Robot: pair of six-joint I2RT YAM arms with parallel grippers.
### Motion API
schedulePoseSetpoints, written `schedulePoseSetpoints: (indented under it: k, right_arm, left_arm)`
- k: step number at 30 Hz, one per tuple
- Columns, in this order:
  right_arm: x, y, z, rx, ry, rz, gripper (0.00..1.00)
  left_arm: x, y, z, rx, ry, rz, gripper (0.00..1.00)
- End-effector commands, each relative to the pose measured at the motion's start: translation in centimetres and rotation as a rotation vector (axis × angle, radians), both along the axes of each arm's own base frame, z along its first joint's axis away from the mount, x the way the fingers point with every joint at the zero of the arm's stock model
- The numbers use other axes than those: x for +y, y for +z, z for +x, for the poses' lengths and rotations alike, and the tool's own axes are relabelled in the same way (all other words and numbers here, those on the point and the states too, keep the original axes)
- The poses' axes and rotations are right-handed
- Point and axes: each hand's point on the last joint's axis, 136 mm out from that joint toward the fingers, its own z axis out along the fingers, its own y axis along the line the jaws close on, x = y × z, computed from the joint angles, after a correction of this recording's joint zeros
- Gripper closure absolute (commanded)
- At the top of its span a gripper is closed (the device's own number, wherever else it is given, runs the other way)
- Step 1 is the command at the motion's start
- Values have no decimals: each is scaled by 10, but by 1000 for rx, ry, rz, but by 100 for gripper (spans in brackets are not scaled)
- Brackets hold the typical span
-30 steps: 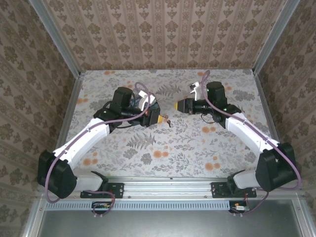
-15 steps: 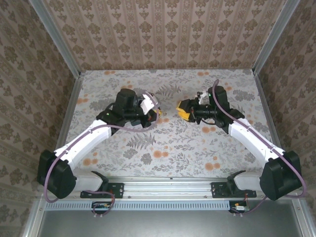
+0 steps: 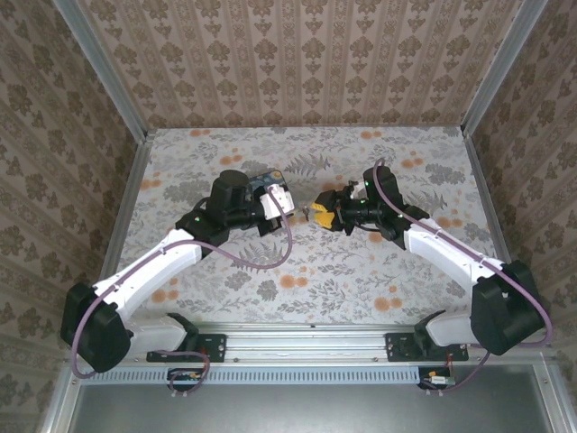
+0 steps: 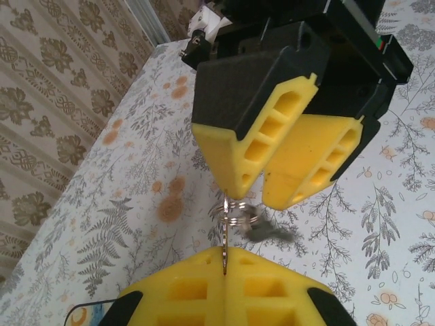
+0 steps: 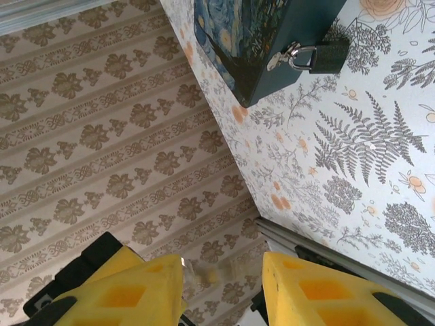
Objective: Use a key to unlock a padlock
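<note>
Key (image 4: 224, 239), edge-on and partly hidden, sits clenched in left pincer (image 4: 225, 272); right pincer (image 4: 262, 193) stands parted.

Robot lab test booth: wallpapered panels (image 3: 297, 63) in aluminium frame (image 3: 102, 68), floral tabletop (image 3: 297, 271), arms (image 3: 162, 262) bolted on rail (image 3: 306, 336).

Bright, even light, faint soft shadows, overhead view sharp, right wrist's fingers (image 5: 122, 295) slightly blurred

**Blurred Key, Cropped Box**

Low in the centre of the left wrist view, the hanging key (image 4: 272, 234) is a grey blur. The metal sliver (image 4: 224, 255) pinched in the left hand (image 4: 224, 266) is edge-on, so key or loop cannot be told. The box (image 5: 272, 41) is cut off by the right wrist view's top edge. From above, the key is too small to read.
</note>
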Motion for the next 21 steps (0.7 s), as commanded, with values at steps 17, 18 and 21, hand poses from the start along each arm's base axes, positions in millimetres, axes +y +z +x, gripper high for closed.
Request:
schedulePoseSetpoints:
  k: [17,18,21]
  right_arm:
    - [19,29,10,-85,2,67,68]
    - [20,31,9,-92,5,70,68]
    - [21,34,9,-100,7,72,70]
  left_arm:
    - [-5,-5,-7,-26,-39,22,100]
    - [-5,-5,-7,-27,-40,24,100]
    - [-6,-7,-7,-24,-41,30,100]
